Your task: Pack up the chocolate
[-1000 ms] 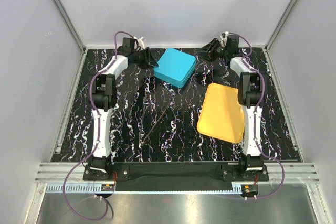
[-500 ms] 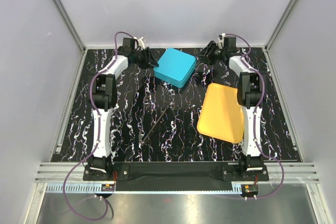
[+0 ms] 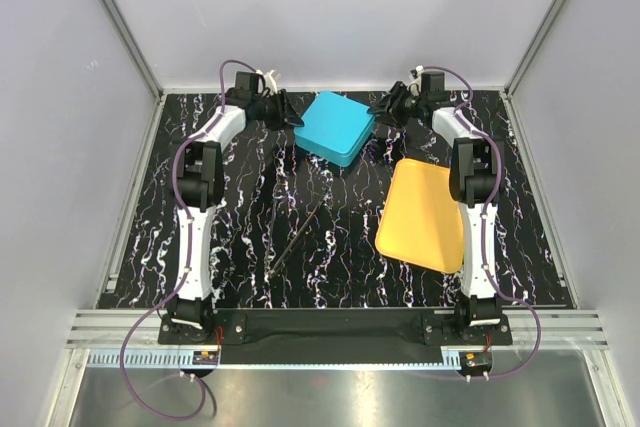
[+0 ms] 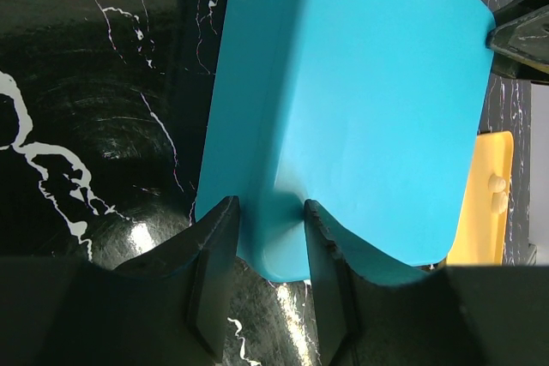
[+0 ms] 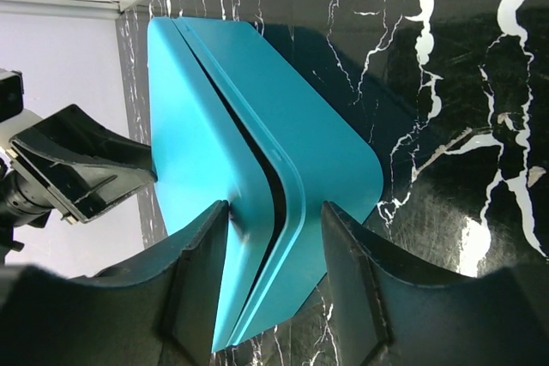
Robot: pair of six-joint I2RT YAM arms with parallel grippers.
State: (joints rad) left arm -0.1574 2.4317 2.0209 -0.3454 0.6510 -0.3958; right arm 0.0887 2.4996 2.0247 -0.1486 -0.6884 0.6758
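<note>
So both arms are reaching to the far middle of the table (image 3: 250, 197) and working on the blue box (image 3: 335, 127), one hand on each side. The left hand (image 4: 270, 237) is pinching the box's left corner, with its fingers pressing against the blue surface on both sides. I'm not managing to tell whether it's got the lid or the bottom half. The right hand (image 5: 274, 220) is straddling the opposite corner, and I'm reading it as loose rather than clamped: one finger is touching the lid (image 5: 189, 117), while the other seems to be sitting just off the box. In that wrist view the seam is already gaping a little, so I'm guessing the step in hand is getting the box open. The chocolate (image 4: 495, 183) is only showing up as a couple of small pale lumps on the yellow tray (image 3: 425, 212), which is lying nearer and to the right of the box. I'm not seeing any pieces from above. There's also a thin stick (image 3: 300, 232) lying mid-table, well apart from everything. To do this well, I'm thinking the left hand should be pinning the bottom half down while the right hand is catching only the lid's rim and lifting it straight up. Otherwise the whole box is going to be tipping or sliding toward the tray.
</note>
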